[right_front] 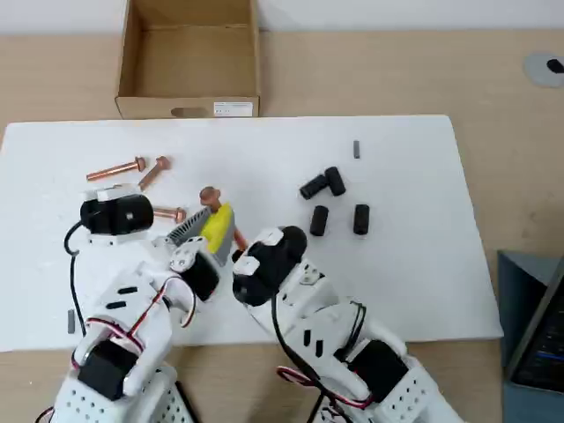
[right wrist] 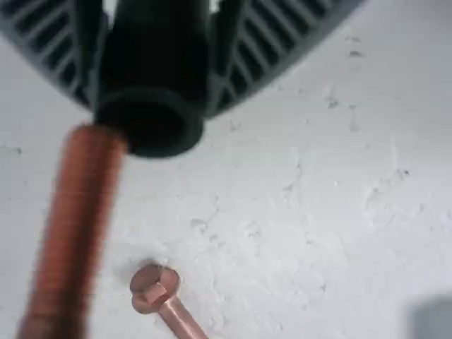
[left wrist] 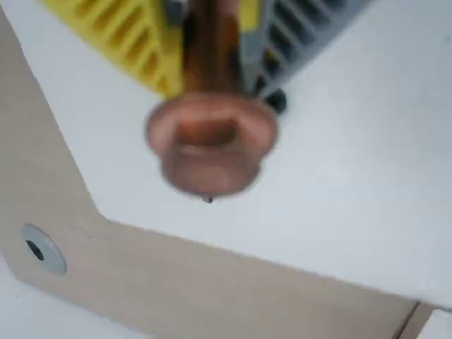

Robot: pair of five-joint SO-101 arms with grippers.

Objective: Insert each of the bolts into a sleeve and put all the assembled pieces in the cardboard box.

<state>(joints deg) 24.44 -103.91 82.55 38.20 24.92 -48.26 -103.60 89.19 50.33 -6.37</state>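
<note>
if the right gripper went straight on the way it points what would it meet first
Probably the copper bolt in the left gripper: its tip sits at the rim of the black sleeve in the right gripper, though depth is unclear.

- Wooden table (right_front: 493,79), pale top, with a round grey cable port (right_front: 545,69) at its far right.
- White mat (right_front: 414,282), flat across the table's middle.
- Open cardboard box (right_front: 189,107) on the wood, far left, at the mat's far edge.
- Three copper bolts (right_front: 116,169) loose on the mat's left part.
- Four black sleeves (right_front: 319,220) right of centre, the far two touching.
- Small grey pin (right_front: 356,150) beyond the sleeves.
</note>
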